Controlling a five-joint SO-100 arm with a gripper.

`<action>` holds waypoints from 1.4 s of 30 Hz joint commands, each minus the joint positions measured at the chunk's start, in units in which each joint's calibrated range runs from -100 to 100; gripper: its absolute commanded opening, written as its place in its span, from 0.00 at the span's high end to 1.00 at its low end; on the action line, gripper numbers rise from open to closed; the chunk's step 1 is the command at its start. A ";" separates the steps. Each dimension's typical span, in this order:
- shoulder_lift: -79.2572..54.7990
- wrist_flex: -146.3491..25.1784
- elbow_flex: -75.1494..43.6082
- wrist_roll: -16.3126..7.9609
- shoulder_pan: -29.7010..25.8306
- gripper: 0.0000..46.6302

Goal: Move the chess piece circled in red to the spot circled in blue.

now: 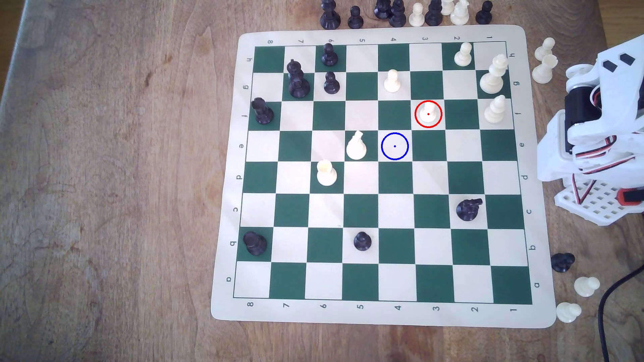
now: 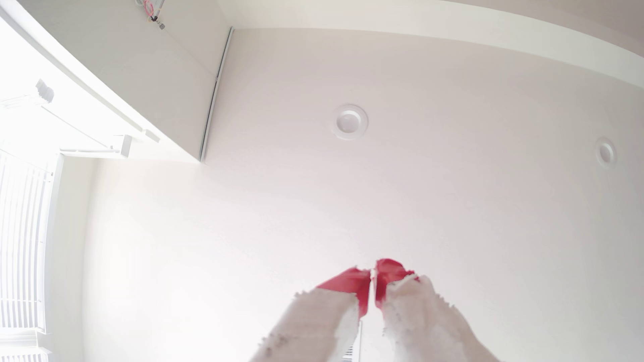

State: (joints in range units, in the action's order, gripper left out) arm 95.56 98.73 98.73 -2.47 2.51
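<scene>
**A:** Where's your pawn [image 1: 428,113]?

**B:** Right of centre in the upper half of the exterior view, upright inside the red ring on a cream square. The blue spot [image 1: 395,146] is the cream square diagonally next to it, down and to the left in that frame, and it is bare.

**A:** How will it handle?

**B:** I'd judge it light, hard plastic and smooth, so it could slip or tip if you pinch it off-centre. Take it at the narrow neck under the ball head, closing evenly from both sides. The squares sharing a side with it are free, so you have room to come down; the nearest piece is another white pawn [image 1: 392,81], up and to the left.

**A:** And the gripper [image 2: 373,278]?

**B:** In the wrist view its red-tipped fingers [image 2: 352,283] point at the ceiling, nearly closed with only a thin gap, and nothing is held between them. The arm [image 1: 599,115] sits folded at the right edge of the exterior view, off the board [image 1: 543,243] on the worktop [image 1: 104,174], well apart from the pawn. You'll need to widen the gripper first.
</scene>
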 commanded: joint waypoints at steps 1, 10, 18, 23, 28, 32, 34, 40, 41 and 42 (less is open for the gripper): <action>0.28 0.95 1.17 0.15 6.92 1.00; 0.20 -31.98 -8.71 0.15 8.09 1.00; 0.20 -62.12 -18.59 -0.15 9.97 1.00; 0.20 -91.11 -26.93 -0.83 12.39 1.00; 0.20 -109.21 -30.01 -0.83 14.27 1.00; 0.20 -135.91 -34.82 -0.88 15.29 1.00; 0.20 -146.47 -35.63 -0.88 15.99 1.00; -2.77 -168.34 -37.54 -2.10 14.82 0.99; -4.64 -170.72 -37.72 -3.42 13.80 0.98; -5.32 -171.04 -37.08 -4.00 13.64 0.97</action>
State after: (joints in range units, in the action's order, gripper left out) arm 94.39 -65.90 66.02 -4.18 17.77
